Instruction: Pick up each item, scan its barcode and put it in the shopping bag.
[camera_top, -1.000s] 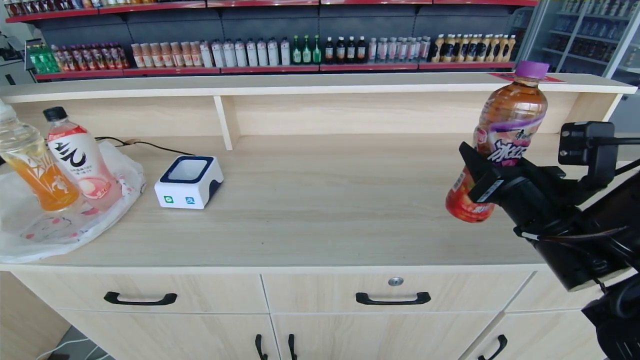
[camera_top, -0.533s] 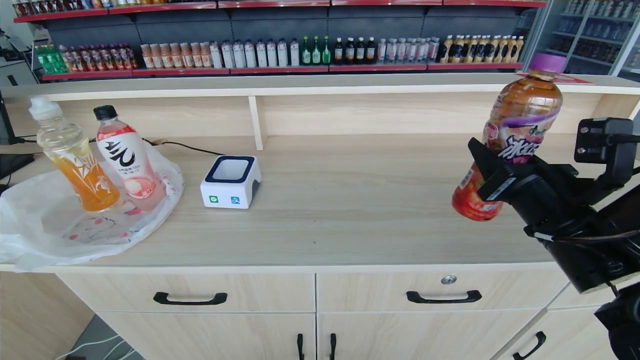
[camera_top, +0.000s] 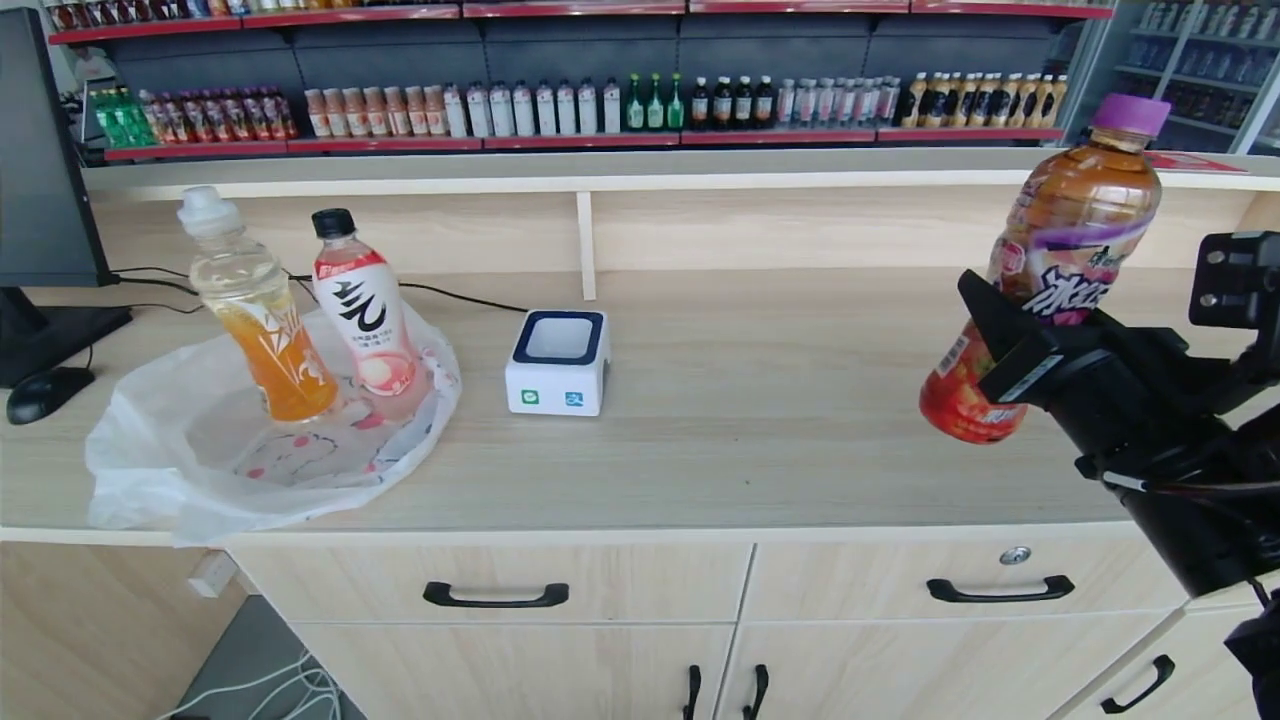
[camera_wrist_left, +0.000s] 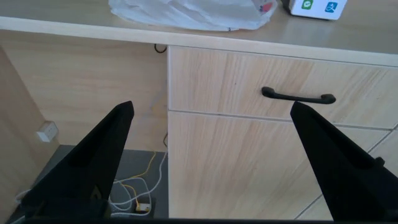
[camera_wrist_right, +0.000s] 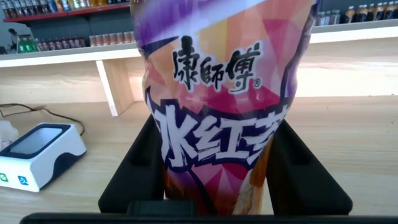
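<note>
My right gripper (camera_top: 1010, 335) is shut on a brown tea bottle (camera_top: 1060, 250) with a purple cap, held upright and slightly tilted above the counter's right end. The right wrist view shows its purple-pink label (camera_wrist_right: 224, 106) between the black fingers (camera_wrist_right: 134, 168). The white scanner (camera_top: 557, 362) sits mid-counter, well left of the bottle. The white shopping bag (camera_top: 190, 460) lies spread flat at the left. An orange drink bottle (camera_top: 258, 310) and a pink one (camera_top: 365, 315) stand on it. My left gripper (camera_wrist_left: 211, 162) is open, at about counter height, facing the drawer fronts.
A monitor (camera_top: 45, 190) and mouse (camera_top: 45, 393) stand at the counter's far left. A cable (camera_top: 460, 297) runs behind the scanner. The counter has a raised back ledge (camera_top: 640, 180) with a divider (camera_top: 585, 245). Drawer handles (camera_top: 495, 597) lie below. Drink shelves (camera_top: 600, 105) stand behind.
The camera has swung left, shifting the whole picture right and bringing the monitor and mouse into view. The held bottle now stands closer to the scanner. The right gripper's hold is unchanged.
</note>
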